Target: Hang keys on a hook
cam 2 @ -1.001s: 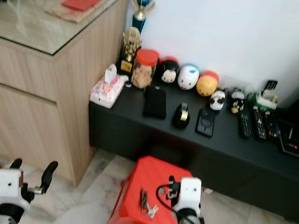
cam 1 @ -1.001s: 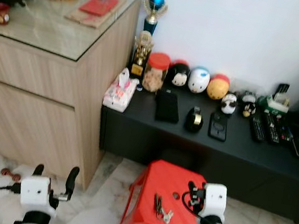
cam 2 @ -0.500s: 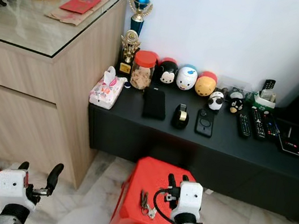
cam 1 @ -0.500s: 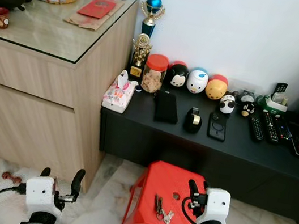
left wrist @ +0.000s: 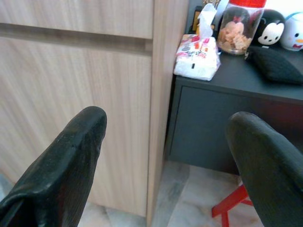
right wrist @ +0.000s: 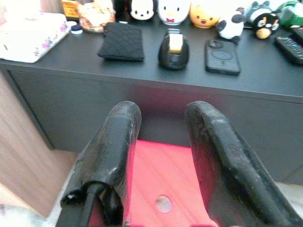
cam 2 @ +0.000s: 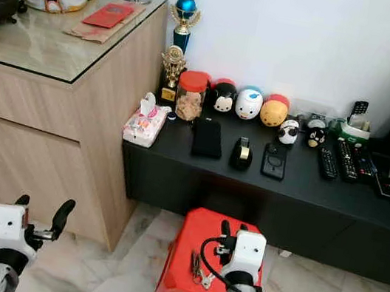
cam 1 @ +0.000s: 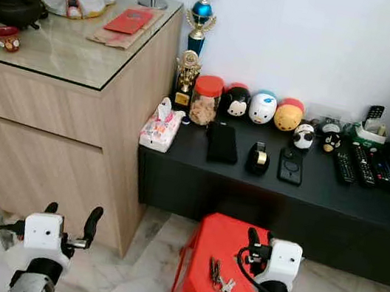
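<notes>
Keys [cam 1: 219,276] lie flat on the red stool [cam 1: 218,240], just to the robot's left of your right pincer [cam 1: 259,241] and slightly nearer the camera. Their long axis runs roughly front to back on the seat. Right pincer hovers over the stool's far right part, fingers [right wrist: 117,142] parted a little, holding nothing. Left pincer [cam 1: 71,217] sits well apart by the wooden cabinet [cam 1: 47,136], spread wide and empty. Use the right arm, I'd say. No hook spotted yet.
</notes>
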{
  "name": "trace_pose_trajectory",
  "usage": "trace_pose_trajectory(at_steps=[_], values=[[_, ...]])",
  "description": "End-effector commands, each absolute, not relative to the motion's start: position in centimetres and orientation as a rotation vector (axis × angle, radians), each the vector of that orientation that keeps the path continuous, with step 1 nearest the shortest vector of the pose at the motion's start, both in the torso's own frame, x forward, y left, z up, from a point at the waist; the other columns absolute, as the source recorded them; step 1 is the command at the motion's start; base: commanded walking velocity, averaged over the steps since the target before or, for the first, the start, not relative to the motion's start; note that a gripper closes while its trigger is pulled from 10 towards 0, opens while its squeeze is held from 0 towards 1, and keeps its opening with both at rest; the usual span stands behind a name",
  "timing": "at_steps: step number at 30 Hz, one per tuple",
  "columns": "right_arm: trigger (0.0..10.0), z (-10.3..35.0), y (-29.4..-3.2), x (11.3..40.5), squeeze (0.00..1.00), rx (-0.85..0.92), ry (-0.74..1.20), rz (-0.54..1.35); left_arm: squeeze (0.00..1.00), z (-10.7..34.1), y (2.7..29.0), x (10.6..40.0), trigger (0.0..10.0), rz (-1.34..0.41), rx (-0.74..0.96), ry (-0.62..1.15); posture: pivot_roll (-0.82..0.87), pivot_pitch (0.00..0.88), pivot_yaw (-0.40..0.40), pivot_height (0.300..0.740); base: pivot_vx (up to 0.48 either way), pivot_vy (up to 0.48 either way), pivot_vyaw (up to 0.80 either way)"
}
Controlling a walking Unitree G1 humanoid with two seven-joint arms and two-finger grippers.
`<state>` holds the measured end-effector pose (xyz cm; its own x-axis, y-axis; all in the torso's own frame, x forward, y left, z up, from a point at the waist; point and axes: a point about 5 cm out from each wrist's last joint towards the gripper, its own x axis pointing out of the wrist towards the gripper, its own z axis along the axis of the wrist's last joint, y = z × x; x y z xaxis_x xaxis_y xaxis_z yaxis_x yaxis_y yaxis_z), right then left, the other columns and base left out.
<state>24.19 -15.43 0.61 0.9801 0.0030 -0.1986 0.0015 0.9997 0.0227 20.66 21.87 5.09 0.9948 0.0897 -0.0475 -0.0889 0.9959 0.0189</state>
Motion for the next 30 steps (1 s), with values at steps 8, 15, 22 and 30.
trace_pose_trajectory(at_steps=[8, 15, 22, 30], values=[[10.0, 0.94, -15.91, 24.97, 0.0, 0.013, 0.226, 0.001, 0.0, 4.53, 21.5, 20.16, 10.0, 0.098, -0.01, 0.073, 0.04, 0.0, -0.087, 0.715, 0.0, 0.0, 0.0], [10.0, 1.15, -15.54, 25.28, 0.0, 0.014, 0.232, 0.016, 0.0, 4.48, 21.36, 19.91, 10.0, 0.109, -0.019, 0.073, 0.04, 0.0, -0.093, 0.675, 0.0, 0.0, 0.0], [10.0, 1.3, -15.27, 25.4, 0.0, 0.02, 0.223, 0.032, 0.0, 4.69, 21.39, 20.19, 10.0, 0.101, -0.02, 0.069, 0.04, 0.0, -0.088, 0.642, 0.0, 0.0, 0.0], [10.0, 1.12, -15.17, 25.37, 0.0, 0.027, 0.234, 0.046, 0.0, 4.78, 21.53, 20.32, 10.0, 0.101, -0.02, 0.073, 0.04, 0.007, -0.086, 0.642, 0.0, 0.0, 0.0]])
